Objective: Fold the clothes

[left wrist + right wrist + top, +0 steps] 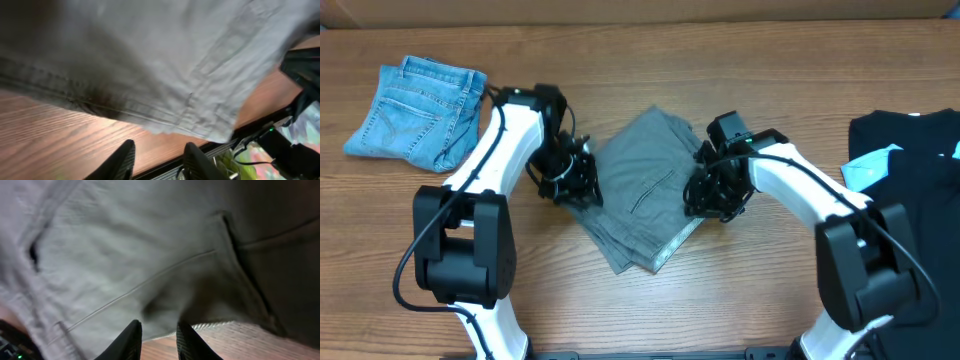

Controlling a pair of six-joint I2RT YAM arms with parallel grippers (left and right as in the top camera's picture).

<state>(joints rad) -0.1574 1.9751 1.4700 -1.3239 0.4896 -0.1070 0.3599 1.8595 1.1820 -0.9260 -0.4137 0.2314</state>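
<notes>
The grey-khaki shorts lie folded in a compact pile at the table's middle, with a pale lining edge showing at the front corner. My left gripper sits at their left edge. In the left wrist view it stands open over bare wood, the shorts' hem just beyond its tips. My right gripper is at the pile's right edge. In the right wrist view it is narrowly open, the cloth's edge just past the tips and nothing pinched.
Small light-blue denim shorts lie folded at the far left. Black garments with a light-blue patch lie at the right edge. Wooden table shows in front of the pile.
</notes>
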